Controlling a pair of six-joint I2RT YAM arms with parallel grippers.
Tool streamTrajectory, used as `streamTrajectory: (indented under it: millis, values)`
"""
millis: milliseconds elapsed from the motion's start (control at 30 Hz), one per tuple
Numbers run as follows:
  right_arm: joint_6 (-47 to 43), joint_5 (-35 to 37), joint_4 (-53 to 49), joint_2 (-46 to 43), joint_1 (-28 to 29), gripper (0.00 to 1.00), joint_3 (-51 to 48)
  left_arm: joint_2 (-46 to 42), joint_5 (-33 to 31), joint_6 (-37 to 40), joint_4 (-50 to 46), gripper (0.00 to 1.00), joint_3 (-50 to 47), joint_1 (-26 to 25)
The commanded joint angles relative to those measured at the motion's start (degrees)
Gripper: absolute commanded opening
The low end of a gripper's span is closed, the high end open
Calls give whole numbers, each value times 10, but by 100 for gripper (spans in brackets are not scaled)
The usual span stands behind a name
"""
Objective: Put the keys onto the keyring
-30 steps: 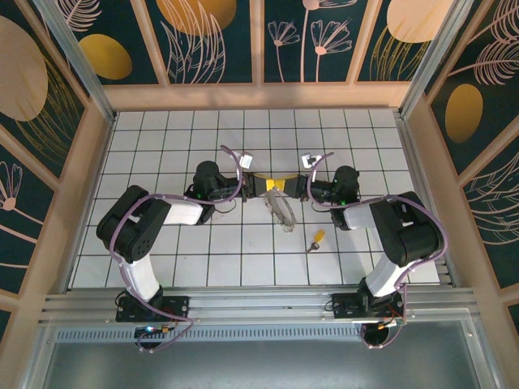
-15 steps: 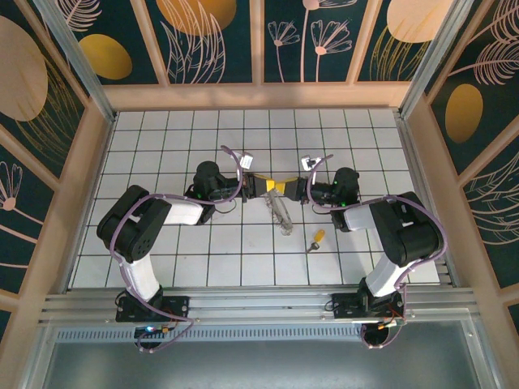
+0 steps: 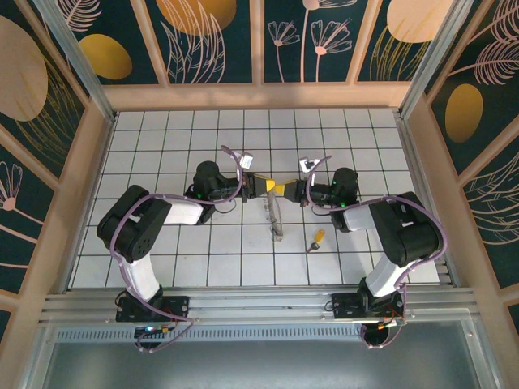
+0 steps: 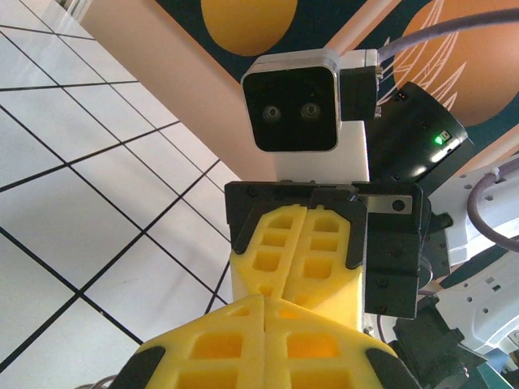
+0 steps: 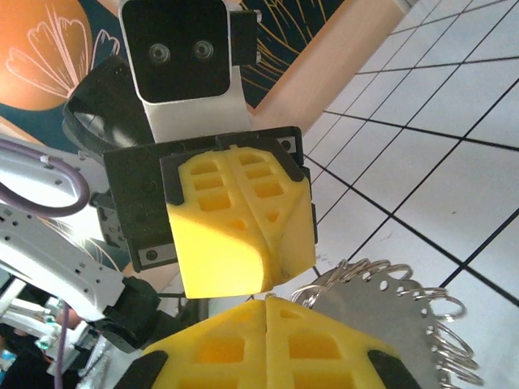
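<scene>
L fingers (image 5: 235, 235) together, R fingers (image 5: 211, 348) together, tips touching mid-table. Large silvery beaded-rim keyring (image 5: 389, 324) hangs at junction; can't tell which pair pinches it. Small key (image 3: 316, 239), silver blade w/ yellow-orange plastic head, flat on white tiled table (image 3: 203, 251), toward near edge + right of my fingers, well apart from ring. Closer to R arm. Lies diagonal, blade toward near edge + left.

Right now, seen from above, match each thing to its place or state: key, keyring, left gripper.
Things: 1 key; 2 keyring; 3 left gripper.
States: A shut, tip to tip with the right gripper; B alone on the tiles, untouched; C silvery loop right by where both grippers meet.
Pairs: 1-B; 2-C; 3-A.
</scene>
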Motion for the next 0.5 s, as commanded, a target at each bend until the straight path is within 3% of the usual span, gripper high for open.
streamTrajectory:
  millis: [0, 200, 367, 467]
  values:
    - [-13, -20, 15, -6, 7, 0, -1, 8, 4, -1, 20, 0, 6, -3]
    - [-15, 1, 21, -13, 6, 0, -6, 0, -17, -7, 21, 0, 6, -3]
    - [-14, 33, 22, -30, 4, 0, -11, -53, -81, -7, 17, 42, -21, 4]
    - [-11, 42, 29, -40, 3, 0, -13, -88, -101, -3, 7, 55, -37, 8]
